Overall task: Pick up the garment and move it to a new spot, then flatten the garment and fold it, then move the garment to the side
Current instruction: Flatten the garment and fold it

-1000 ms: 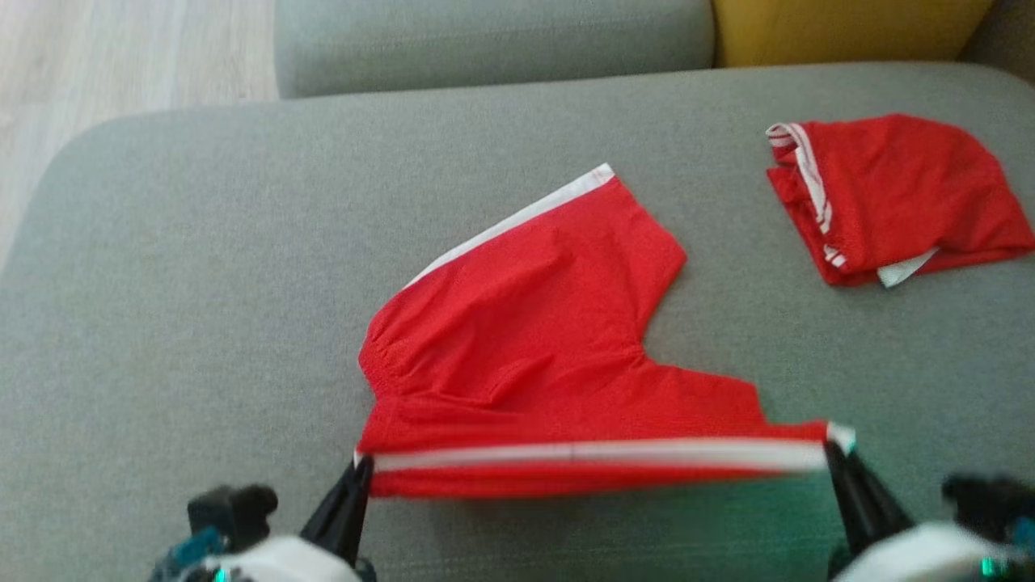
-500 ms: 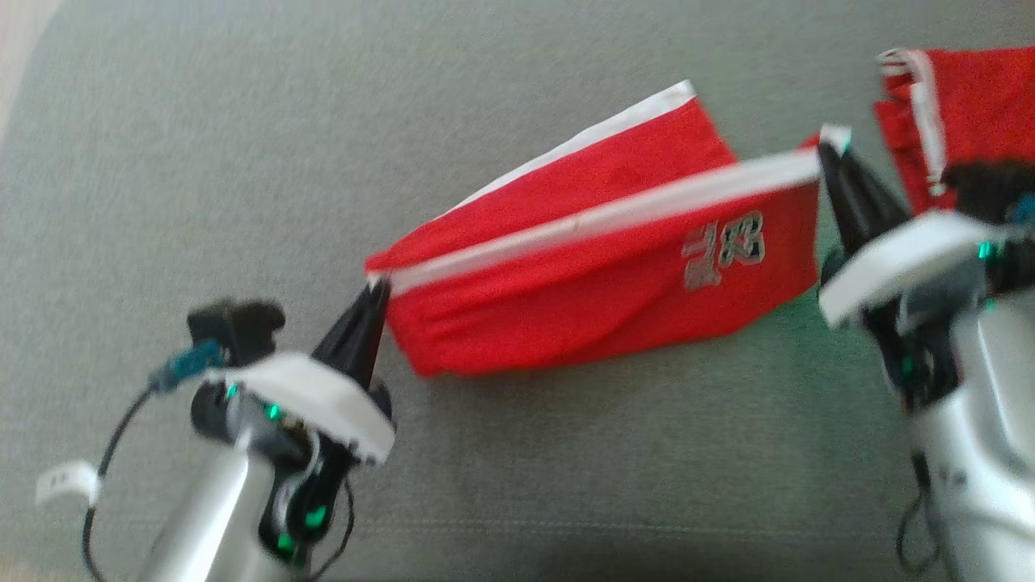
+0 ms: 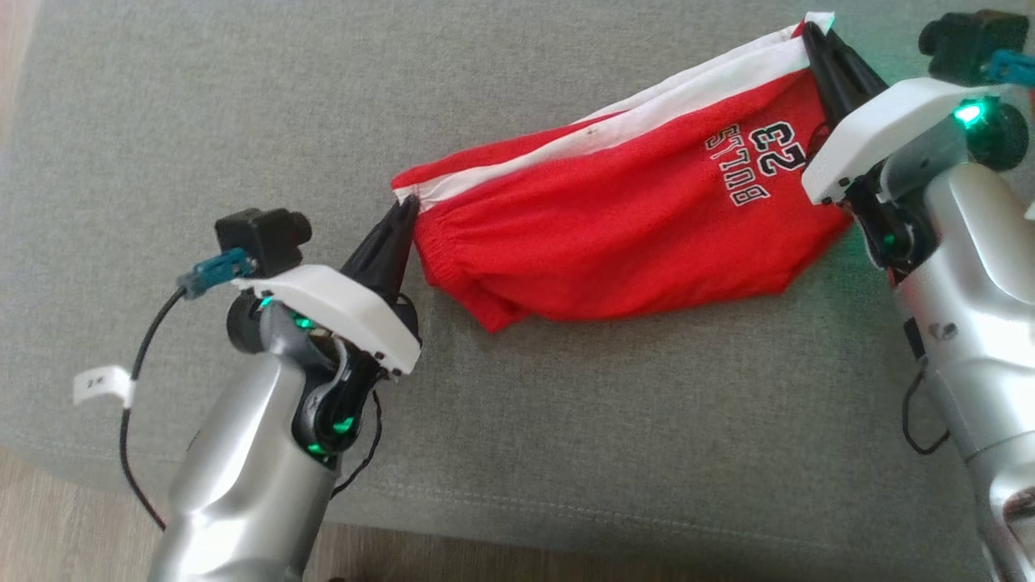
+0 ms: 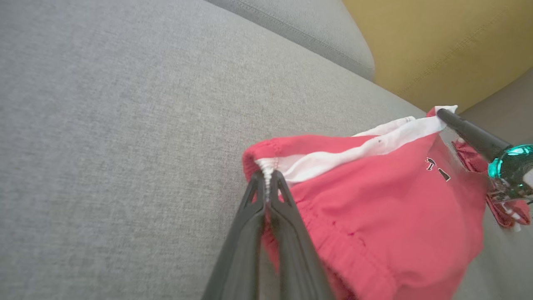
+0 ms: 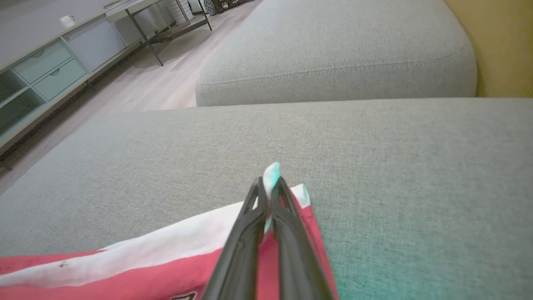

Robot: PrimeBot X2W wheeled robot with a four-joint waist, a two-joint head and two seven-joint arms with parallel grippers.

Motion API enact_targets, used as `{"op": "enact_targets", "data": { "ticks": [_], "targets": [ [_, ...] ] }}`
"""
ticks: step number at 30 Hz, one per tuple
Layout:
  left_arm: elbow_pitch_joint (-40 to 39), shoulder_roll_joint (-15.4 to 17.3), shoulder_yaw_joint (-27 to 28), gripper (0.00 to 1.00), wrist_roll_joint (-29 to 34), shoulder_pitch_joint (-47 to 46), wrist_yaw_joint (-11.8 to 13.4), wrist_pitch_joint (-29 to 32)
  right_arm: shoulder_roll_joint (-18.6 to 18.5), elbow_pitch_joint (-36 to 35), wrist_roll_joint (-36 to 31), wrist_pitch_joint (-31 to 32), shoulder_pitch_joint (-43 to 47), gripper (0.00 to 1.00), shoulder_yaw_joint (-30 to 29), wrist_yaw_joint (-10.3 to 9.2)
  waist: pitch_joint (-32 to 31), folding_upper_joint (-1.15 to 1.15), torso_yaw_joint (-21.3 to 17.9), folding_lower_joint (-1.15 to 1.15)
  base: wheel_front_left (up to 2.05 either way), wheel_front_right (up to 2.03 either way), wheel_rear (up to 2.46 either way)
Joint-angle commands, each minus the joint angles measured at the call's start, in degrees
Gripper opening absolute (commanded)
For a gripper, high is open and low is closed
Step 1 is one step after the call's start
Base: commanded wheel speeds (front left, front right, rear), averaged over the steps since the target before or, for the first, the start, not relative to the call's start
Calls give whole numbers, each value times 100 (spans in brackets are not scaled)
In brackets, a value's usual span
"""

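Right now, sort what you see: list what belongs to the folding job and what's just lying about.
Job:
shorts
left gripper and right gripper, each shut on an end of the shorts' white stripe
sofa seat under them

Lying about:
second red garment
yellow cushion
drawer unit

Head high, wrists low; shared garment [image 3: 631, 234].

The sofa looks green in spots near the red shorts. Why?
Head view: a green lamp on the right gripper glows, likely tinting the sofa beside it. Right wrist view: the same green wash lies on the sofa and the pinched tip of the shorts. Left wrist view: that lamp is a blurry teal blob.
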Motion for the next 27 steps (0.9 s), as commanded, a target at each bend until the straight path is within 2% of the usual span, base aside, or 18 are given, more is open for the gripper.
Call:
{"op": "enact_targets", "data": {
  "ticks": [1,2,3,4,11,17,21,27],
  "targets": [
    [-62,75,142,0,19,-232,-42,-88,33,-12,84,-141,-156,40,147,-5,36,0,20,0,0,0,0],
    [14,56,130,16,0,-262,-67,-113,48,115,131,-189,-209,100,222,-5,45,0,12,0,0,0,0],
    [79,45,117,62,2,-282,-82,-149,58,220,172,-248,-254,100,299,-5,45,0,1,0,0,0,0],
    [136,36,98,100,13,-290,-92,-183,63,309,210,-324,-291,100,368,-5,40,0,-11,0,0,0,0],
    [212,99,114,100,177,-89,45,-594,177,532,517,-1080,-369,100,818,-5,-163,0,-229,0,0,0,0],
    [-179,278,199,100,625,235,450,-1287,121,422,330,-1741,-163,100,877,-5,-518,0,-419,0,0,0,0],
    [-539,433,266,100,963,448,721,-1520,94,1,-39,-1841,233,100,553,-5,-771,0,-573,0,0,0,0],
    [-1045,670,362,100,1357,750,979,-1626,74,-1135,-726,-1849,1319,100,-290,-5,-1051,0,-748,0,0,0,0]
  ]
}}
